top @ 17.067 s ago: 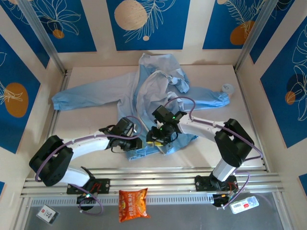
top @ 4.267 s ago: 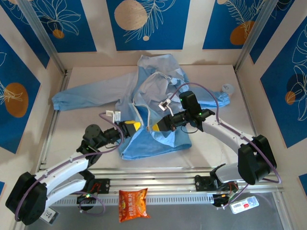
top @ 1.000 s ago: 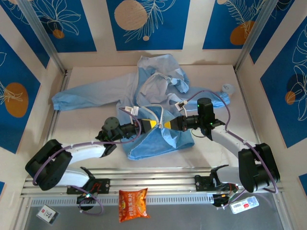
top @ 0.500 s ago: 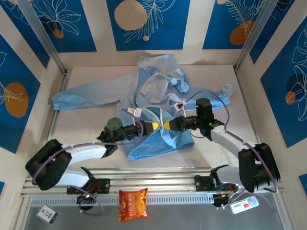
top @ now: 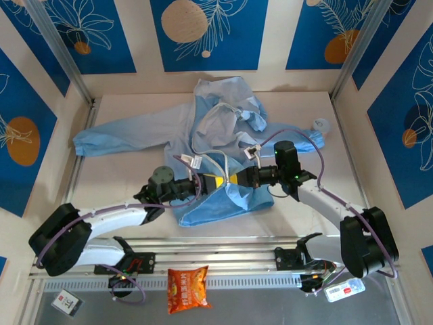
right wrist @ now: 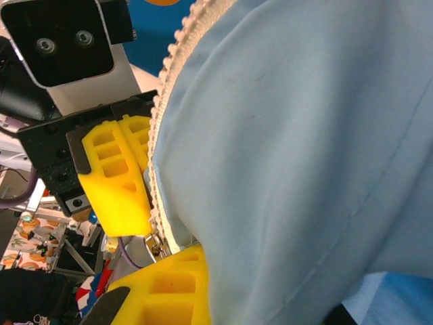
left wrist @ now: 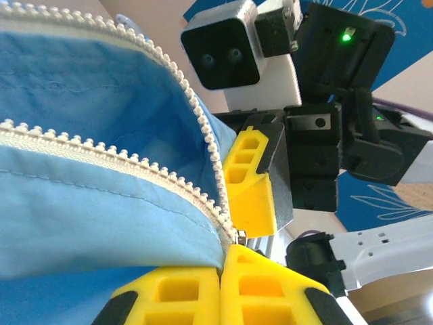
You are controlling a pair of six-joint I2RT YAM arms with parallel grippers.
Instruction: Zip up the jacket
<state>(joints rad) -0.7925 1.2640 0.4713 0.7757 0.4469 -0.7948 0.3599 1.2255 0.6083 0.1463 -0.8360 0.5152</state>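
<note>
The light-blue jacket [top: 220, 118] lay rumpled at the middle of the table [top: 122, 179], hood toward 12 o'clock, sleeves stretched toward 9 and 3 o'clock, hem toward 6 o'clock. Above the hem the left pincer [top: 218, 181], reaching in from 8 o'clock, met the right pincer [top: 235, 179], reaching in from 3 o'clock, tip to tip. Each was clamped on the jacket at its whitish zipper strip [left wrist: 101, 150], whose two toothed rows converged at the left pincer's tips.

Robot lab cell: aluminium frame rails [top: 216, 252], blue leaf-print backdrop panels [top: 206, 34]
</note>
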